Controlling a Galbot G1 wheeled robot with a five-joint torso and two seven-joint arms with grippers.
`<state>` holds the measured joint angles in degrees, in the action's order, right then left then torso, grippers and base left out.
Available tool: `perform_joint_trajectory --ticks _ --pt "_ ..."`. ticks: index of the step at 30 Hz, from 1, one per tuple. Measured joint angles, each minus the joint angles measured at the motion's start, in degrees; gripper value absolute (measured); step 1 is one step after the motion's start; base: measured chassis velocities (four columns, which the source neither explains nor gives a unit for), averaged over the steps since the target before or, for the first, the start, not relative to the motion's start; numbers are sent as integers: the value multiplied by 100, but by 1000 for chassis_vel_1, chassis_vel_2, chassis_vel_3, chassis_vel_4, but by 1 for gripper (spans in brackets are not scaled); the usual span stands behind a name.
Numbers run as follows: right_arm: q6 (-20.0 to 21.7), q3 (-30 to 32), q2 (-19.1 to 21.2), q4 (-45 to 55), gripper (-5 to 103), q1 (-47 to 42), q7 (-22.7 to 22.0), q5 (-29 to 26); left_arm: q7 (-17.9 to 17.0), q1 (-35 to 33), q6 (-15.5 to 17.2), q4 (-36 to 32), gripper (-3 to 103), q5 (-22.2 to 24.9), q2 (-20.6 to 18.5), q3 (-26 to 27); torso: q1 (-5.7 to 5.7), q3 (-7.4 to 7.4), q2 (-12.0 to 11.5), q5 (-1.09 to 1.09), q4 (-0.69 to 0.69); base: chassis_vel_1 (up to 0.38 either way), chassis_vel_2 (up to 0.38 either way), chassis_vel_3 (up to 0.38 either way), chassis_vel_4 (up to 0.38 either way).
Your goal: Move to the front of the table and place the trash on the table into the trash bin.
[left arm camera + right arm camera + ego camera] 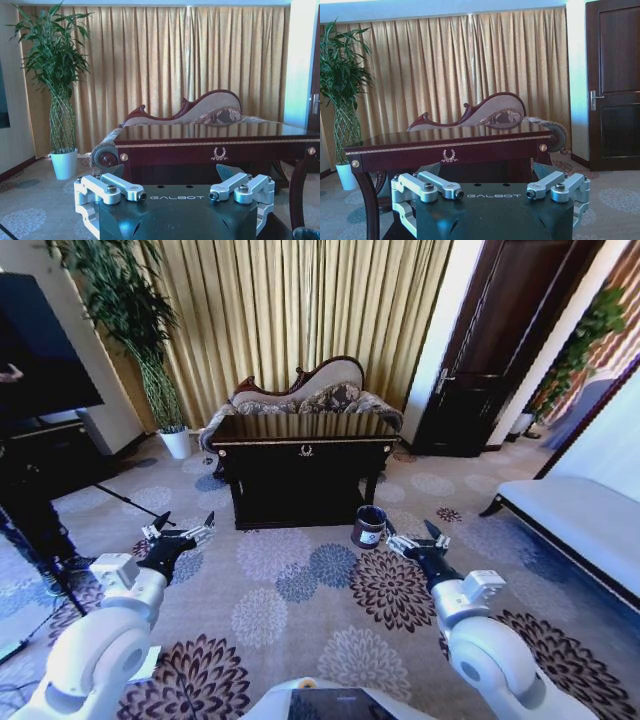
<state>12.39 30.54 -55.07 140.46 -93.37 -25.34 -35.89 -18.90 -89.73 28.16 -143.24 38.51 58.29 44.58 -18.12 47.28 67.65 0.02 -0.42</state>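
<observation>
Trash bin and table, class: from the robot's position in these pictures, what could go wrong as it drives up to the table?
1. The trash bin stands on the carpet off the table's front right corner, just ahead of the right gripper; driving forward could knock it over.
2. Both arms are stretched forward, the left gripper open like the right, so the fingertips might strike the table's front first.
3. A tripod leg crosses the floor at left and could snag the base.

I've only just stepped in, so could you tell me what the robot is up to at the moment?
Nothing is being handled yet. The robot stands on the patterned carpet, back from the dark table, facing it. Both arms are held out low in front: the left gripper and the right gripper are open and empty. The small trash bin sits on the floor by the table's front right corner. No trash can be made out on the glossy tabletop from here.
</observation>
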Motion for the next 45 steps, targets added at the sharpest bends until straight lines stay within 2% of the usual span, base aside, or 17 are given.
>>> perform_joint_trajectory --ticks 8,11,16,21,25,29,31,37,45 --pt "-25 7 11 45 100 6 4 2 -39 11 -147 0 100 0 51 -32 5 -3 3 -3 0 -6 3 5 -1" --pt "-182 21 -2 116 100 82 2 -270 -54 13 -255 0 100 2 90 -47 4 -2 2 -1 0 0 0 0 0" --pt "-348 52 -7 130 100 111 6 -316 -66 14 -303 0 100 6 132 -45 4 -2 2 -2 0 0 0 0 0" --pt "-356 107 0 157 100 95 9 -281 -90 2 -344 0 100 7 161 -46 4 -2 3 -2 0 0 0 0 0" --pt "-195 197 21 169 100 40 7 -95 -151 21 -272 0 100 5 147 -18 4 -2 2 -2 0 0 0 0 0" --pt "-143 221 35 155 100 16 7 19 -87 145 -383 0 100 123 88 51 4 -2 3 -2 0 0 0 0 0" --pt "-142 222 39 155 100 18 8 23 -89 165 -355 0 100 125 75 68 4 -2 2 -2 0 0 0 0 0" --pt "-104 286 77 180 100 10 7 18 -191 188 6 0 100 134 24 185 4 -2 3 -2 0 0 0 0 0" --pt "-63 311 138 228 100 11 3 -137 -134 241 68 0 100 166 -26 202 4 -2 2 -2 0 0 0 0 0"
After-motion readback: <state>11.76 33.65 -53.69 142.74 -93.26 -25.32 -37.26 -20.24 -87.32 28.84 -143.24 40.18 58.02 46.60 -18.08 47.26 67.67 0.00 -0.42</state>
